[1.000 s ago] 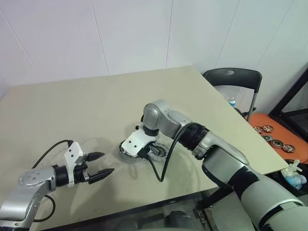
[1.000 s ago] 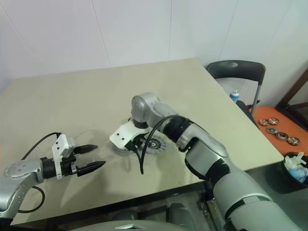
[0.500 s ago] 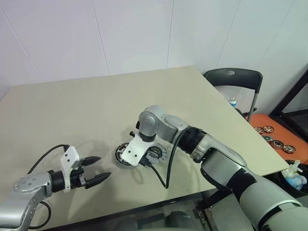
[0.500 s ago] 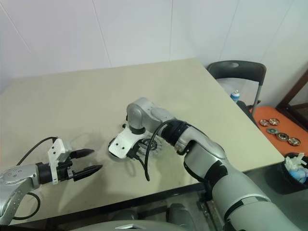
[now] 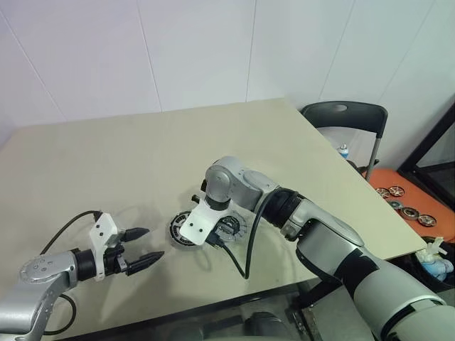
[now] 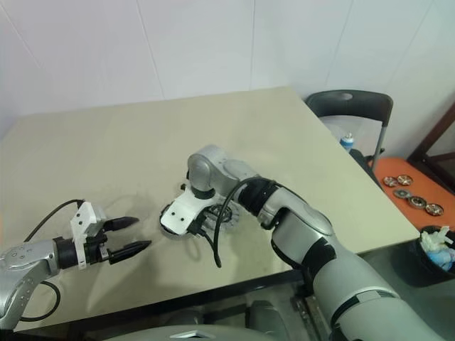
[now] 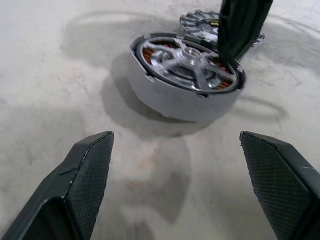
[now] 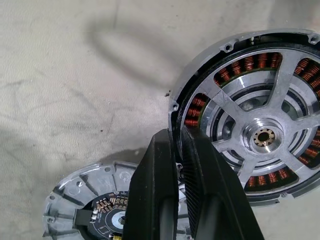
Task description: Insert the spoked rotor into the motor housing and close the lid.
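The motor housing (image 7: pixel 170 100) is a round silver case on the table, with copper windings under the spoked rotor (image 8: pixel 262 137), which lies inside it. The lid (image 8: pixel 85 200) lies flat beside the housing, inner face up. My right gripper (image 8: pixel 174 134) points down at the housing's rim. Its fingers stand almost together, one outside the wall and one over the windings, pinching the housing's wall at the edge. My left gripper (image 5: pixel 151 244) hovers low over the table on the housing's (image 5: pixel 181 229) left, open and empty, aimed at it.
The right arm's black cable (image 5: pixel 245 245) loops over the table near the lid (image 5: pixel 233 227). A dark chair (image 5: pixel 345 117) stands off the table's right edge. Beyond the chair is an orange surface (image 5: pixel 416 192) with several small wheel-like discs.
My right wrist has rolled a little over the housing, and its white plate still covers part of the case. The head view has hardly shifted. The left gripper has stayed open in place.
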Controlling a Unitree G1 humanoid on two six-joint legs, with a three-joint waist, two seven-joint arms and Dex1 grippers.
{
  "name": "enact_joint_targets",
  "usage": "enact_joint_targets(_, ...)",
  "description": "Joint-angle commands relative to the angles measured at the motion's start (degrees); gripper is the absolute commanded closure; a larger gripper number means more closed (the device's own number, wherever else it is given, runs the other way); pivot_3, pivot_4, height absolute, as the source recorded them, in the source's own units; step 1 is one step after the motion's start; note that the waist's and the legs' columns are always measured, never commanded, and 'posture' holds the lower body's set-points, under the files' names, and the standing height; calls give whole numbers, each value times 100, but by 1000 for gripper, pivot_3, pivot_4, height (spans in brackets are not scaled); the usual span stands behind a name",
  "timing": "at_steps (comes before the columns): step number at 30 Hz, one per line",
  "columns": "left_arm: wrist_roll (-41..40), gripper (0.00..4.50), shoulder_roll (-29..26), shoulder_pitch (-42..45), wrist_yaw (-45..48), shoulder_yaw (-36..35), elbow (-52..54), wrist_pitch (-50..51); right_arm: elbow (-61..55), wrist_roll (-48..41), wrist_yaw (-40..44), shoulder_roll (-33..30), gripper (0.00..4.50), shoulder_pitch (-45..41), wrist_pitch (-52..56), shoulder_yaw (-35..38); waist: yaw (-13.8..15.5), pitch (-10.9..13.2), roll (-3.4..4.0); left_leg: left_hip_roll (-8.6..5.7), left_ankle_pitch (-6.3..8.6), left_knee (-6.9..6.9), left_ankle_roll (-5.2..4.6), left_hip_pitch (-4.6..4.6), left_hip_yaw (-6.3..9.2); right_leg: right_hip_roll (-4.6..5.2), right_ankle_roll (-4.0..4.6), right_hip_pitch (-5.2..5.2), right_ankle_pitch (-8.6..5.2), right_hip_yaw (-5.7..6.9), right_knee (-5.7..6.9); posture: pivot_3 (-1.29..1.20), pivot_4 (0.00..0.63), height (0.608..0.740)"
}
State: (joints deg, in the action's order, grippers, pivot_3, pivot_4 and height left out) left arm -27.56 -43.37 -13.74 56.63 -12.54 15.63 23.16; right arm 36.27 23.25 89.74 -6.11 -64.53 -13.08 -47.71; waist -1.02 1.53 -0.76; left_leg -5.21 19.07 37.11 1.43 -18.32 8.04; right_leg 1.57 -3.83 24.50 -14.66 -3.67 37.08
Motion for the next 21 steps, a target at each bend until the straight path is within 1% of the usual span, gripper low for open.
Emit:
enact_joint_targets(1,-14,202,-12,59,21,-71,32,-106,-18,7,-110,72,3322,-130,250,166,-6,0,0,0,0,-1,0,-1,0,0,0,2,0,0,0,0,0,740)
enact_joint_targets(6,-15,202,-6,69,23,-61,36,-103,-36,-36,-37,139,3322,-193,514,219,8,0,0,0,0,1,0,-1,0,0,0,1,0,0,0,0,0,740)
enact_joint_targets(10,-13,202,-21,86,40,-67,6,-107,-190,-182,46,85,3322,-326,431,358,7,0,1,0,1,2,0,-1,0,0,0,0,0,0,0,0,0,740)
enact_joint_targets(12,-16,202,-25,95,38,-72,10,-97,-393,-342,169,-25,3322,-388,373,488,6,0,0,0,1,1,0,-1,0,0,0,0,0,0,1,0,0,740)
enact_joint_targets(15,-17,202,-32,79,41,-69,43,-88,-839,-810,272,-263,3322,-506,519,635,8,0,0,0,1,1,0,-2,0,1,0,1,0,1,-1,0,0,740)
enact_joint_targets(18,-44,202,-34,76,39,-91,74,-67,-820,-903,56,-496,3322,-705,373,1062,12,0,0,0,1,1,0,-3,0,1,0,1,0,1,-3,0,0,740)
enact_joint_targets(21,-57,202,-16,85,16,-103,91,-65,-598,-894,-443,-749,3322,-678,389,1400,23,-2,-3,0,1,1,-1,-2,0,2,0,-1,0,1,-3,0,0,740)
